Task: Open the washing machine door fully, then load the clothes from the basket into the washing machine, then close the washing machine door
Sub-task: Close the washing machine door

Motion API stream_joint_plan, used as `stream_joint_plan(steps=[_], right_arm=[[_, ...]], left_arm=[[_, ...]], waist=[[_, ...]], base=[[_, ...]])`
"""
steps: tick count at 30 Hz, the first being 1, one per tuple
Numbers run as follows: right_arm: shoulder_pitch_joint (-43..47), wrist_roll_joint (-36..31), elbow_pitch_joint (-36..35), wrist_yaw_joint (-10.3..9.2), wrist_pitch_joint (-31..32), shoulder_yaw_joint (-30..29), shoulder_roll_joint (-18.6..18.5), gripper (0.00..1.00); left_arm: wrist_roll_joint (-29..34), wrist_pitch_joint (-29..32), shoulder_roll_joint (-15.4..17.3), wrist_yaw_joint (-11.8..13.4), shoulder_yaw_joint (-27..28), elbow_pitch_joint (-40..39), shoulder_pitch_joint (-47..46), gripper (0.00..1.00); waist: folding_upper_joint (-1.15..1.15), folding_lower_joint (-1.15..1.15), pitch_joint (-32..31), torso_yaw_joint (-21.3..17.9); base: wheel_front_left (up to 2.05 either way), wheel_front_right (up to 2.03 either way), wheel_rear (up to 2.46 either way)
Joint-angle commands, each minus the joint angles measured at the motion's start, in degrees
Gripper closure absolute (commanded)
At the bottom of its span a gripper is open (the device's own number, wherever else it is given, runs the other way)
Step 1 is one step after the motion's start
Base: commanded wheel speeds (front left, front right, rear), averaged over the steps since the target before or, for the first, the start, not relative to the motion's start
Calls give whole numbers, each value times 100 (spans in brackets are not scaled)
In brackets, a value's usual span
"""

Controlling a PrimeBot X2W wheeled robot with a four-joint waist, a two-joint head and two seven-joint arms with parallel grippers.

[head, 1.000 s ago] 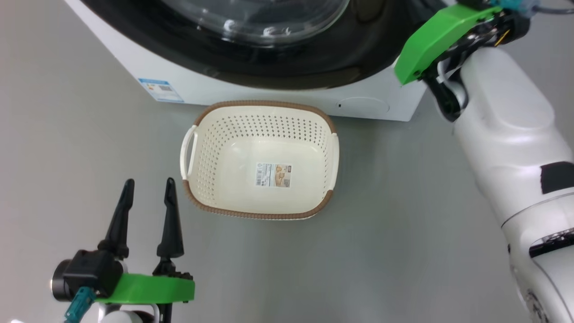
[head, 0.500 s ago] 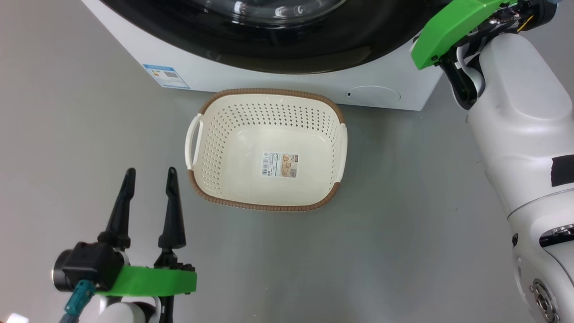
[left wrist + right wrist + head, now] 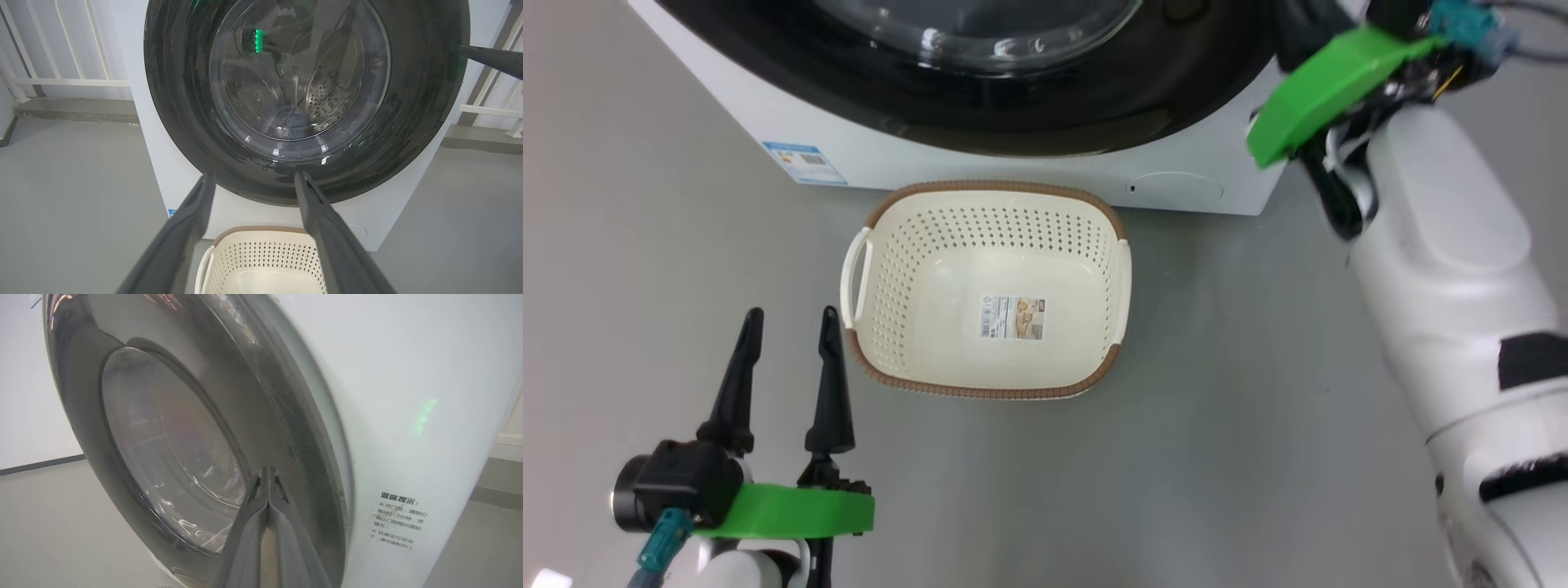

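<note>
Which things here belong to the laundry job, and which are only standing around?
Belong to the job: washing machine, its door, empty basket, clothes behind the door glass, left hand open, right hand shut at the door's rim.
Only around: white railing, blue sticker, printed label on the machine's side.

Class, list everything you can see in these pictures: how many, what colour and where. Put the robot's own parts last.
washing machine: one, white, behind the basket.
washing machine door: one, black ring around clear glass, on the machine's front.
basket: one, cream with brown rim, on the floor, empty.
clothes: one bluish bundle visible, in the drum behind the glass.
energy sticker: one, blue, machine's lower front.
railing: white, behind the machine.
floor: grey.
left pincer: one, dark, open, beside the basket.
right pincer: one, dark, shut, tips by the door's ring.
</note>
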Motion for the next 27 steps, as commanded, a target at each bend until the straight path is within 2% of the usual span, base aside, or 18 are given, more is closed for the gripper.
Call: stream_joint_plan(steps=[1, 4, 9, 10, 11, 12, 18, 27], right_arm=[[151, 92, -205, -33, -26, 103, 191, 100], [532, 234, -565, -33, -26, 228, 175, 100], [1351, 474, -1582, -33, -26, 309, 20, 100], [1524, 490, -1770, -33, -26, 296, -11, 84], [1706, 494, -1954, -33, -26, 286, -43, 58], [2073, 488, -2314, -33, -26, 216, -82, 0], [3109, 434, -3111, -33, -26, 43, -126, 0], [4453, 112, -3612, -33, -26, -503, -82, 0]], left_arm=[[77, -45, 98, -32, 227, -101, -61, 0], [103, -45, 131, -37, 263, -79, 9, 0], [109, -46, 188, -55, 298, -76, 75, 0], [111, -46, 199, -55, 297, -70, 87, 0], [118, -46, 213, -58, 291, -57, 94, 0], [126, -39, 236, -59, 275, -21, 116, 0], [120, 42, 302, -68, 227, 98, 232, 0], [51, 124, 371, -34, 224, 171, 489, 0]], waist=[[-1, 0, -86, -77], [-1, 0, -202, -167], [-1, 0, -376, -334], [-1, 0, -406, -371], [-1, 0, -447, -407], [-1, 0, -537, -492], [-1, 0, -868, -729], [-1, 0, -1311, -923]], base=[[0, 0, 0], [0, 0, 0], [0, 0, 0], [0, 0, 0], [0, 0, 0], [0, 0, 0], [0, 0, 0], [0, 0, 0]])
